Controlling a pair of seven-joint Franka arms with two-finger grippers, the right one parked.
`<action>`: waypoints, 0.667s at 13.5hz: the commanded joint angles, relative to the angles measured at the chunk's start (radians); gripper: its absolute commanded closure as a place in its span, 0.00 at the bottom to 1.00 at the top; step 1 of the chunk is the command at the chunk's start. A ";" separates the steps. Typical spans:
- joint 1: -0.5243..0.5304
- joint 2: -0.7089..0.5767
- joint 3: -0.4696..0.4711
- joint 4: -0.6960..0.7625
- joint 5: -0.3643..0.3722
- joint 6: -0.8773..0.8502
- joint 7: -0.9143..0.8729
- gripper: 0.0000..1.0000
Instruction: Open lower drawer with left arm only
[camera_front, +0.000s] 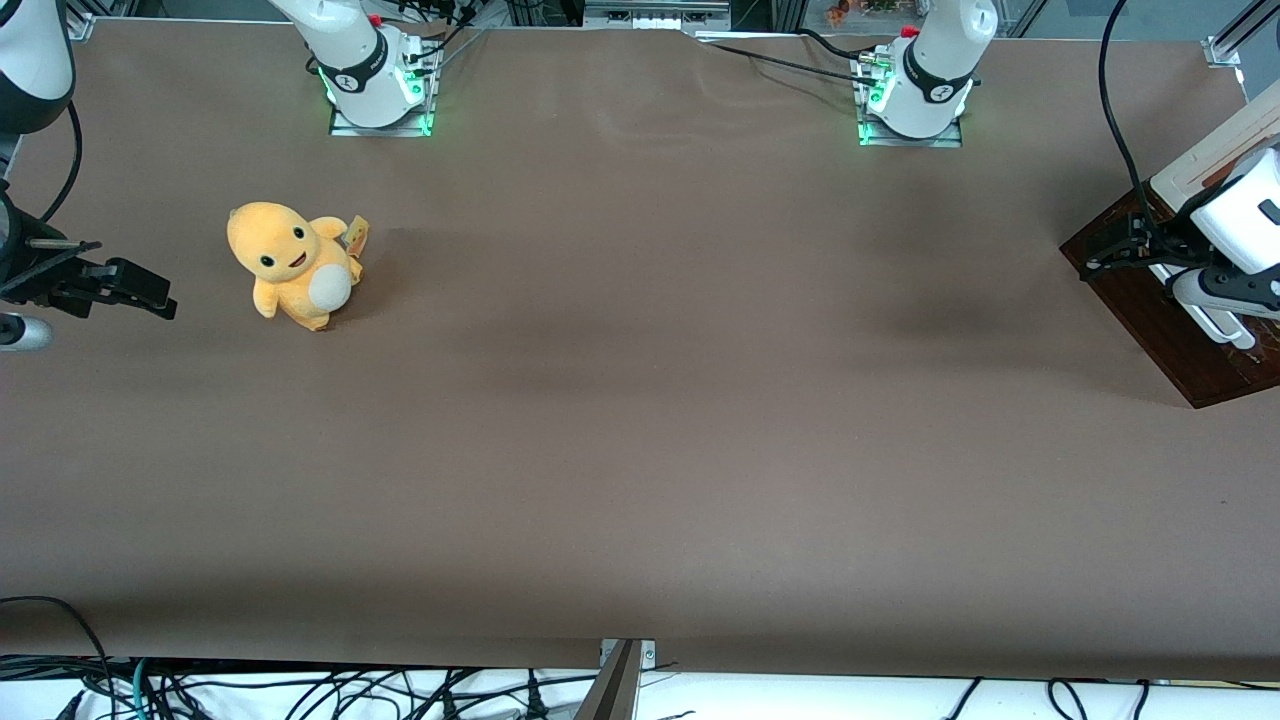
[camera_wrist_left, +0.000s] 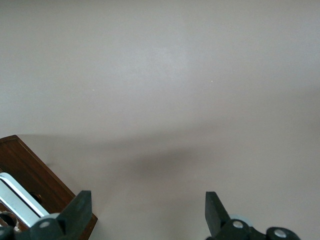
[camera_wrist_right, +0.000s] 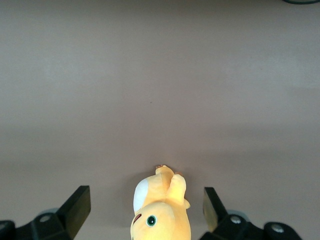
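Lower drawer at the working arm's end of the tabletop, dark front facing the middle of the table; white handle showing. Gripper just beside the drawer front, fingers spread wide, clasping nothing; plush toy toward the parked arm's end.

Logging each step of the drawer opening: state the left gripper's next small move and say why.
Probably shift the gripper sideways until the white bar handle sits between its open fingers. The wrist view shows only bare table between the fingers, with the handle and the lower drawer front off to one side. In the front view the gripper hovers at the cabinet's corner, gripping nothing.
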 joint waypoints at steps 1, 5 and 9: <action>-0.014 -0.020 0.011 -0.021 0.019 0.001 0.004 0.00; -0.014 -0.019 0.011 -0.020 0.016 -0.002 0.002 0.00; -0.011 -0.019 0.011 -0.018 0.016 -0.016 0.004 0.00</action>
